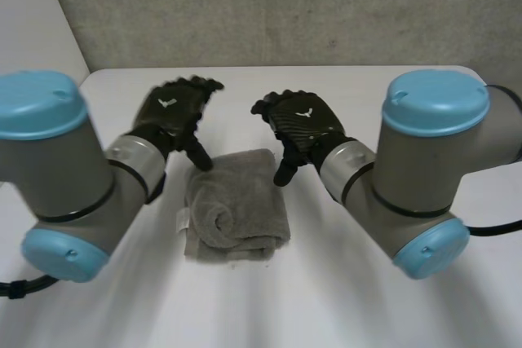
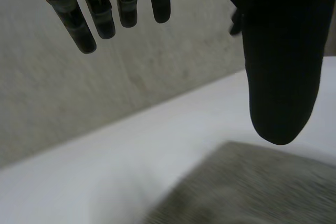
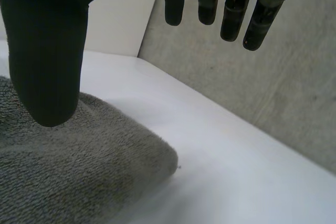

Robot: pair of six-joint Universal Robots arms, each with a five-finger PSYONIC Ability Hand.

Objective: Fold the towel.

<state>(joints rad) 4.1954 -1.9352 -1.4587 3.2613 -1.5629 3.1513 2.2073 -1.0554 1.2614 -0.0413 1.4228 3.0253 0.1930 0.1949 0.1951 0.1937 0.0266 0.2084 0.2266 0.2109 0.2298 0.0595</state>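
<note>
A grey towel (image 1: 235, 205) lies folded into a small thick bundle in the middle of the white table (image 1: 326, 299), with a rolled fold on top. My left hand (image 1: 173, 112) hovers above its far left corner, open, fingers (image 2: 100, 17) straight and holding nothing. My right hand (image 1: 300, 122) hangs above the far right corner, open as well, its thumb (image 3: 47, 66) over the cloth (image 3: 79, 171) without pinching it. In the left wrist view the towel's (image 2: 252, 187) edge lies below the thumb (image 2: 281, 61).
A grey textured wall (image 1: 285, 6) runs along the table's far edge. A white panel (image 1: 33, 14) stands at the far left. Bare table surface (image 1: 106, 307) spreads on both sides of the towel and in front of it.
</note>
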